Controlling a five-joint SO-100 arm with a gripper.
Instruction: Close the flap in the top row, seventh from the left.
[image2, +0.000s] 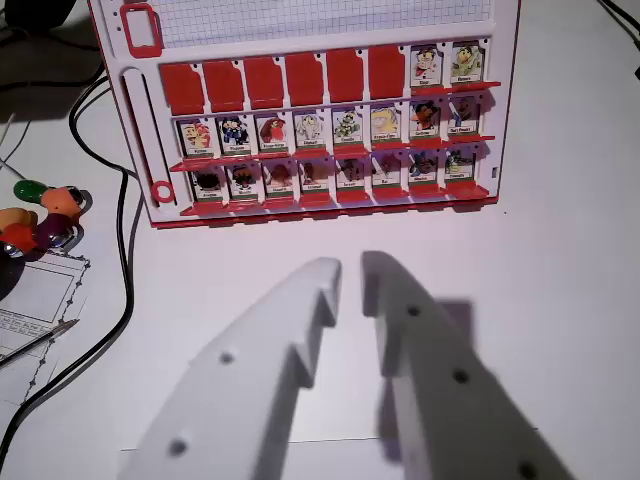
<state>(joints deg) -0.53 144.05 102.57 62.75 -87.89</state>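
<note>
Claw (350, 275) narrowly parted, empty, above desk (560, 260), near game board (320, 110) front edge; seventh top-row flap (426, 66) upright.

The white claw (350, 275) hangs over the table (560, 300), below the red board (320, 110) — jaws slightly parted, holding nothing, tips pointing toward the board's bottom row.

and here's the matte white plastic two-fingered gripper (350, 275), both chunky printed fingers (300, 330) tapering to blunt rounded tips, stepped notches cut along their inner edges, small dark round screw holes dotted down each flat face.
</note>
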